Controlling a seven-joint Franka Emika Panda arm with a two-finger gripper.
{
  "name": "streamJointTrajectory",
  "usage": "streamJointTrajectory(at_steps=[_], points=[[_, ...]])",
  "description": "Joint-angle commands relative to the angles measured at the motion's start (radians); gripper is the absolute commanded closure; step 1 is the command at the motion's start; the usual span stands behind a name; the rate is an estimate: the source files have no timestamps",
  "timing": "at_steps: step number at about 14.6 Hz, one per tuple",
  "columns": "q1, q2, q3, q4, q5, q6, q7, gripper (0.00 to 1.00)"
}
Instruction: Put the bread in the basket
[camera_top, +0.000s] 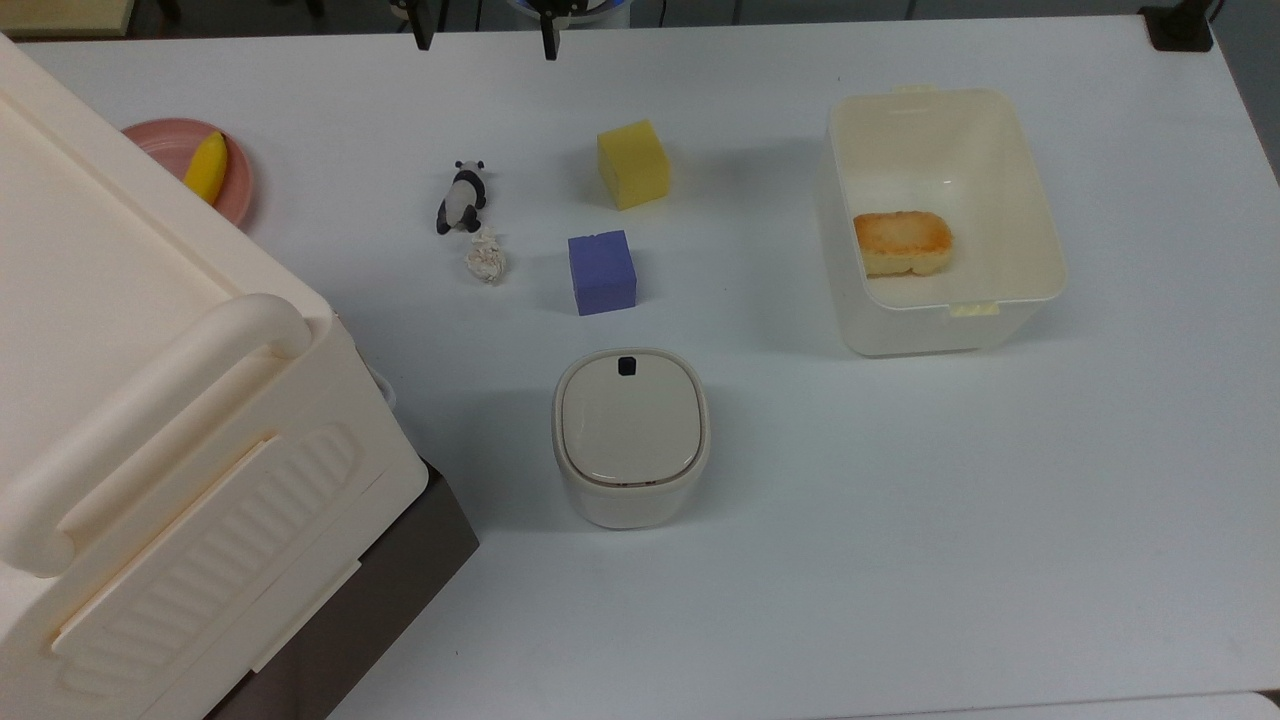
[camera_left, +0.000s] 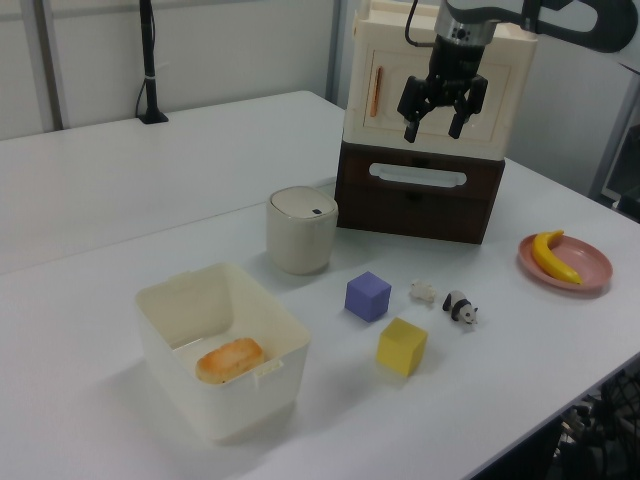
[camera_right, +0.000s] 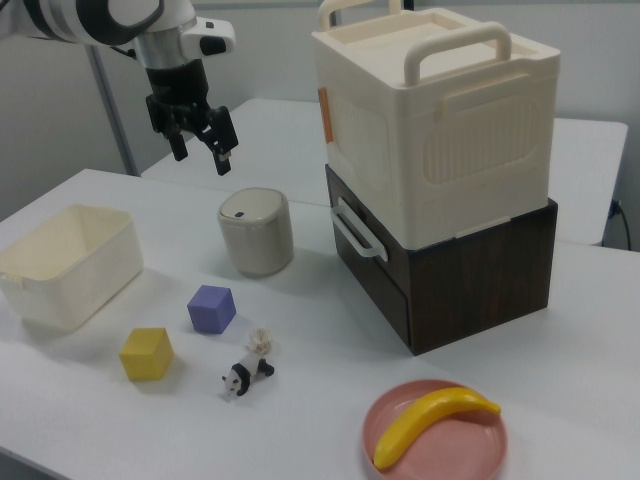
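Note:
The bread (camera_top: 902, 242) (camera_left: 230, 359), a small loaf with an orange-brown crust, lies on the floor of the cream-white basket (camera_top: 1040, 200) (camera_left: 170, 345) (camera_right: 65, 265), against its wall. My gripper (camera_left: 430, 118) (camera_right: 203, 153) (camera_top: 485, 40) hangs high in the air, open and empty, far from the basket. In the top view it sits at the top edge, above the panda and the yellow cube. In the right view the basket's wall hides the bread.
On the table lie a yellow cube (camera_top: 632, 164), a purple cube (camera_top: 602, 272), a toy panda (camera_top: 461, 196), a crumpled white scrap (camera_top: 486, 259) and a small lidded bin (camera_top: 630, 435). A banana (camera_top: 207, 166) lies on a pink plate (camera_top: 240, 195). A big cream case (camera_top: 150, 420) stands on a dark box.

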Motion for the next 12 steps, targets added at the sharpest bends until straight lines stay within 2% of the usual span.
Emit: streamJointTrajectory(at_steps=[1, 12], points=[[0.008, -0.019, -0.006, -0.012, 0.025, 0.011, -0.003, 0.0], [0.028, -0.026, 0.0, -0.021, 0.017, -0.015, -0.044, 0.0]])
